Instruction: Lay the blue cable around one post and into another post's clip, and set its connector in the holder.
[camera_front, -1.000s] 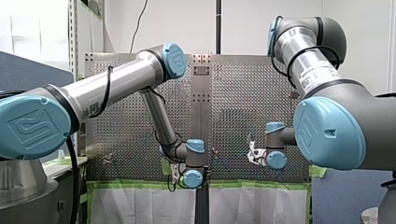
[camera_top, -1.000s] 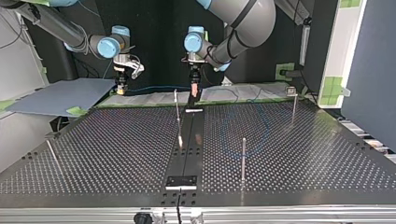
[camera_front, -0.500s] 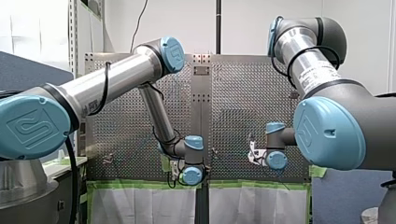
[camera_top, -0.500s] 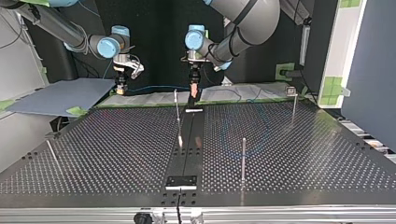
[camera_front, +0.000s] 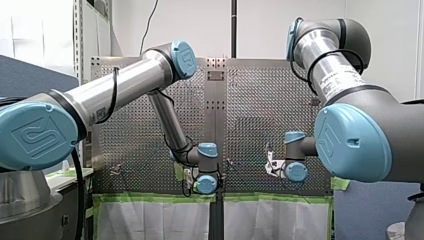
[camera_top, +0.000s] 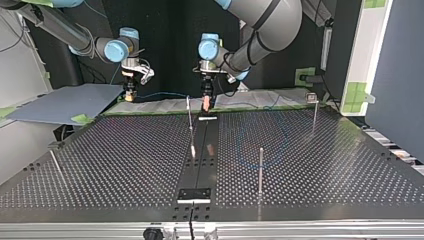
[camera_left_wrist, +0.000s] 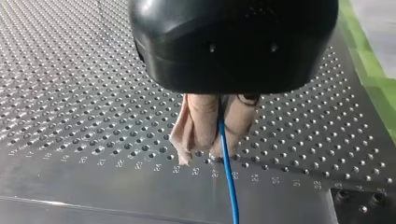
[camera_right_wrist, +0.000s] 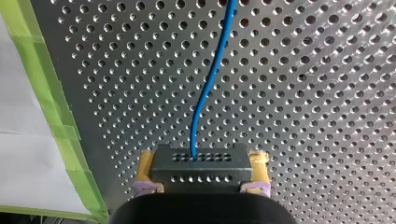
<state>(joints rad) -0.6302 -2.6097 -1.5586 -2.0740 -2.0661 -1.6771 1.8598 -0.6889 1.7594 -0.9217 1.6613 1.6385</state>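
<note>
In the left wrist view my left gripper (camera_left_wrist: 212, 156) has beige pads shut on the thin blue cable (camera_left_wrist: 228, 182), just above the perforated table (camera_left_wrist: 70, 93). In the top view it (camera_top: 205, 102) hangs at the table's far edge, next to a thin post (camera_top: 189, 114). My right gripper (camera_right_wrist: 201, 164) has yellow pads shut on the black connector (camera_right_wrist: 201, 161), and the blue cable (camera_right_wrist: 208, 84) leaves it ahead over the plate. In the top view it (camera_top: 130, 93) hangs off the far edge, at the left. The cable (camera_top: 162, 94) spans between both grippers.
More posts stand at the top view's right (camera_top: 260, 167), far right (camera_top: 314, 112) and left (camera_top: 55, 165). A black strip (camera_top: 200, 160) runs down the table's middle to a small holder plate (camera_top: 195, 194) near the front edge. Green tape (camera_right_wrist: 56, 121) lines the table's edge.
My left arm has shifted its gripper slightly toward the table, closer to the thin post, and the cable between the grippers shows more clearly. My right arm has stayed still.
</note>
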